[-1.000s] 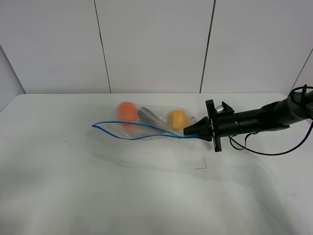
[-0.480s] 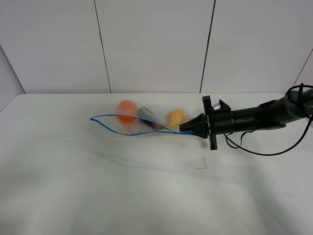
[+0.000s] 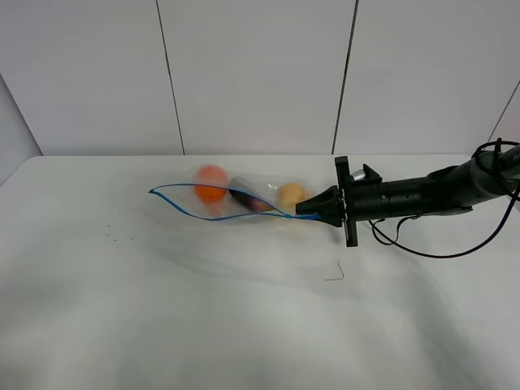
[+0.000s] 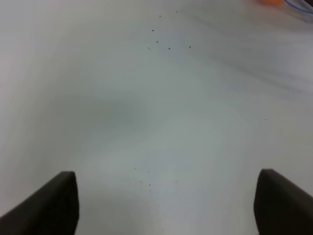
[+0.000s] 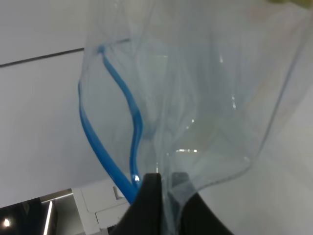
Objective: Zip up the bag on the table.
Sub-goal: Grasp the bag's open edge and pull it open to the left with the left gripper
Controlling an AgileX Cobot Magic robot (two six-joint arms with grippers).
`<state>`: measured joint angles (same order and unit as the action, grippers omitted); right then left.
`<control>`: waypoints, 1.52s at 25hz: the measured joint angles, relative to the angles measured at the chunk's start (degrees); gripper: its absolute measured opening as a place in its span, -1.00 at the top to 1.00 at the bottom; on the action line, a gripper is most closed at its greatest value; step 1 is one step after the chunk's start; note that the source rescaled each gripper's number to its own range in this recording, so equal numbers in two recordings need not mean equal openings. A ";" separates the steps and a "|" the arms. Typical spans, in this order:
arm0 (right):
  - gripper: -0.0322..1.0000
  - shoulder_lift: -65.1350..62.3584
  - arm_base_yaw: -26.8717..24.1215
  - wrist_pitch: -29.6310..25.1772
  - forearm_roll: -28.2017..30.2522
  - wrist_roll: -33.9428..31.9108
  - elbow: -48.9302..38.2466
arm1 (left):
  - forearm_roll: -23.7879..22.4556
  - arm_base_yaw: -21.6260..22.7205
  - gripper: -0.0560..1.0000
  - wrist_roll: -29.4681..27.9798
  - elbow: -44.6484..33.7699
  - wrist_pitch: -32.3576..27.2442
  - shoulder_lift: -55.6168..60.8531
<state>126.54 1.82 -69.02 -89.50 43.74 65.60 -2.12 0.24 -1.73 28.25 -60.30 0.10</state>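
Note:
The clear bag (image 3: 236, 199) lies at the back middle of the white table (image 3: 244, 317), with orange (image 3: 211, 183), purple (image 3: 248, 201) and yellow (image 3: 291, 195) produce inside. Its blue zipper strip (image 3: 203, 214) gapes open in a loop. My right gripper (image 3: 309, 213) is shut on the bag's right corner at the end of the zipper and holds it slightly raised. In the right wrist view the fingers (image 5: 149, 188) pinch the clear plastic (image 5: 205, 98) beside the blue strip (image 5: 105, 142). My left gripper (image 4: 166, 205) is open over bare table (image 4: 146, 107); the exterior view does not show it.
A small thin mark (image 3: 335, 273) lies on the table in front of the right gripper. Tiny dark specks (image 3: 118, 237) sit to the left of the bag and also show in the left wrist view (image 4: 161, 41). The right arm's cable (image 3: 422, 248) hangs near the table.
My right gripper has moved left and slightly back with the bag's corner. The bag has bunched leftward and its open zipper loop has risen and shifted left.

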 joint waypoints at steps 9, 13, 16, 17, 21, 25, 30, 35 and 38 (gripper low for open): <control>0.94 0.00 0.00 0.00 -0.03 0.00 0.00 | 0.00 0.00 -1.00 0.00 0.00 0.00 0.00; 0.94 0.00 0.00 0.00 -0.03 0.00 0.00 | 0.00 0.00 -1.00 -0.12 1.61 0.00 -1.89; 0.94 0.00 0.00 0.00 -0.03 0.00 0.00 | 0.00 0.00 -1.00 -0.17 6.76 0.88 -9.34; 0.94 0.00 0.00 0.00 -0.03 0.00 0.00 | 0.00 0.00 -1.00 -0.17 8.98 1.91 -12.54; 0.94 0.00 0.00 0.00 -0.03 0.00 0.00 | -0.05 0.00 -1.00 1.20 15.04 6.23 -21.97; 0.94 0.00 0.00 0.00 -0.03 0.00 0.00 | -0.11 0.00 -1.00 13.00 20.14 14.23 -33.30; 0.94 0.00 0.00 0.00 -0.03 0.00 0.00 | -0.16 0.18 -1.00 41.18 21.34 34.50 -43.46; 0.94 0.00 0.00 0.00 -0.03 0.00 0.00 | -0.16 0.18 -1.00 65.63 21.34 59.34 -51.65; 0.94 0.00 0.00 0.00 -0.06 0.00 0.00 | -0.21 0.18 -1.00 74.03 21.34 73.86 -57.52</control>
<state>126.54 1.82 -69.02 -89.56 43.74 65.60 -2.33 0.42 72.30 49.59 13.57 -57.42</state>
